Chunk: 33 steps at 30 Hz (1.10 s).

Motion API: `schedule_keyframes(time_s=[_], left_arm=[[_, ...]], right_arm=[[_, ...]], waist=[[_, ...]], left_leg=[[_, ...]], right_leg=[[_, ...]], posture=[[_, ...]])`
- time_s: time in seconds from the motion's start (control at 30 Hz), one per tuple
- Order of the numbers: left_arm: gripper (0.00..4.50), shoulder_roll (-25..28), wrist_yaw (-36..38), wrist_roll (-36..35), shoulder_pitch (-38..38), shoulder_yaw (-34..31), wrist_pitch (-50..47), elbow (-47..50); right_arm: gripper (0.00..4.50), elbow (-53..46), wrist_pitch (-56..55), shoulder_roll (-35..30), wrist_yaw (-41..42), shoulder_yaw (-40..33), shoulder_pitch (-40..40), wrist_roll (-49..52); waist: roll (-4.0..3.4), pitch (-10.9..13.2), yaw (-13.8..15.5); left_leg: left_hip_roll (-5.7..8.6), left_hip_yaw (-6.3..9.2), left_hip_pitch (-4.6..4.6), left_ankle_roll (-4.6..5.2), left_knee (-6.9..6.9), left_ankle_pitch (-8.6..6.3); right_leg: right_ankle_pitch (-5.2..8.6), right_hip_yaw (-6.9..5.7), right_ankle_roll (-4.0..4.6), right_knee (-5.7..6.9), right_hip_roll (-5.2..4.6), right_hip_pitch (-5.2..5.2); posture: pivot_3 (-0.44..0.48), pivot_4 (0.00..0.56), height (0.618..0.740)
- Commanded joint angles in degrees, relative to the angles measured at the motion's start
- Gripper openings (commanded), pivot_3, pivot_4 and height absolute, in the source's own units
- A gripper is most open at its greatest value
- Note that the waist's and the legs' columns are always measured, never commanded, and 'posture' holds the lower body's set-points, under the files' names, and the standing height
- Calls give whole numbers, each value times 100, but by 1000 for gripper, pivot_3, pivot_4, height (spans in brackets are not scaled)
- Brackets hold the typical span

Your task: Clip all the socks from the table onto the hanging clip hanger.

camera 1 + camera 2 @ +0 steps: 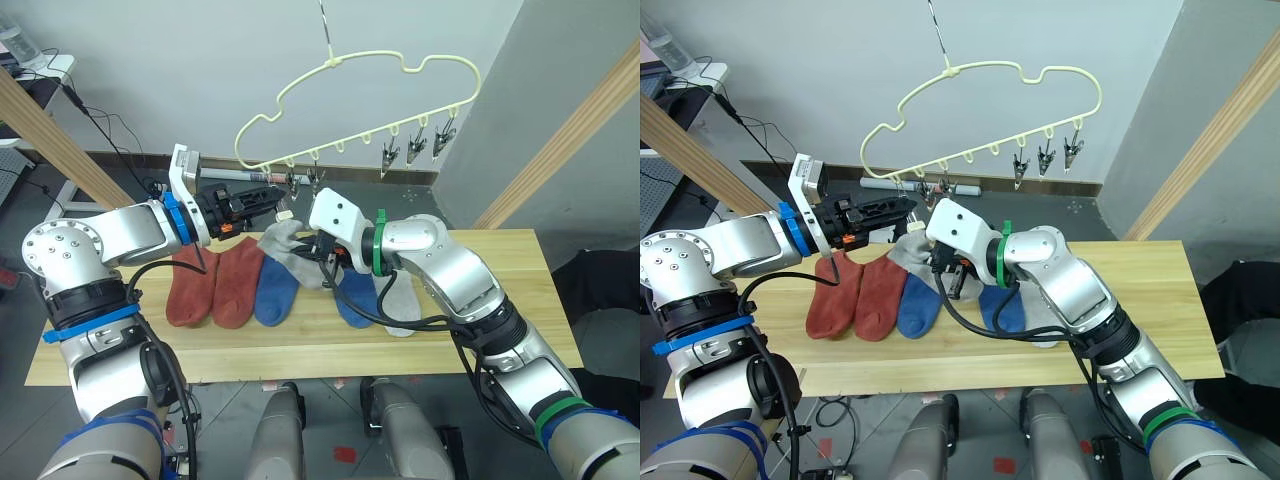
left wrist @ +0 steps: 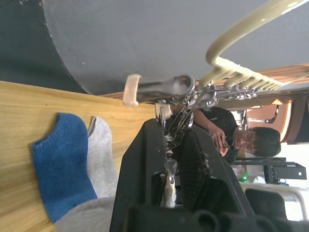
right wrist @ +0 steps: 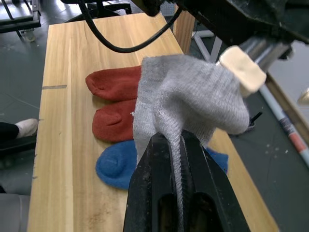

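Grey sock [image 1: 912, 246] lifted, five socks [image 1: 883, 292] — on table [image 1: 1140, 300]

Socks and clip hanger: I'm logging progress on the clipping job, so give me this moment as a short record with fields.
socks on table: five, two rust-red, two blue, one light grey
lifted sock: grey sock, raised toward the hanger's clips
right gripper: shut on the grey sock
left gripper: shut on a metal clip at the hanger's lower left
clip hanger: hanging by its hook above the table, no sock clipped yet
background: a person seated
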<state>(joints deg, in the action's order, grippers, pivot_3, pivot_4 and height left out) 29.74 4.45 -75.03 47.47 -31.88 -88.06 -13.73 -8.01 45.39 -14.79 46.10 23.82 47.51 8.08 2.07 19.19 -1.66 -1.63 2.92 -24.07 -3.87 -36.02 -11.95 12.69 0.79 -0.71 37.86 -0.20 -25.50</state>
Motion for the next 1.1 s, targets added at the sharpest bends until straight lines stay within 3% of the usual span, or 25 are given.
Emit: schedule_keyframes(time_s=[0.03, 0.37, 1.1], left_arm=[[297, 62, 53, -34, -57, -3, 31, 172], [297, 58, 95, -27, -72, 22, 54, 185], [297, 48, 96, -87, -88, 62, 57, 239]], right_arm=[[26, -439, 363, -25, 23, -266, -91, 321], [26, -748, 1026, -60, -206, -532, -217, 735], [26, -454, 1237, 186, -642, -629, 70, 1029]], waist=[[0, 0, 1], [0, 0, -5], [0, 0, -5]], left_leg=[[0, 1, 0, 0, 0, 0], [-2, 1, 0, 8, 0, -5], [0, 0, -6, 9, 0, -5]], right_leg=[[0, -1, 0, 0, -1, 0], [0, -1, 0, 1, 0, -1], [0, -1, 0, 1, 0, -6]], posture=[[5, 337, 740], [0, 329, 740], [9, 316, 740]])
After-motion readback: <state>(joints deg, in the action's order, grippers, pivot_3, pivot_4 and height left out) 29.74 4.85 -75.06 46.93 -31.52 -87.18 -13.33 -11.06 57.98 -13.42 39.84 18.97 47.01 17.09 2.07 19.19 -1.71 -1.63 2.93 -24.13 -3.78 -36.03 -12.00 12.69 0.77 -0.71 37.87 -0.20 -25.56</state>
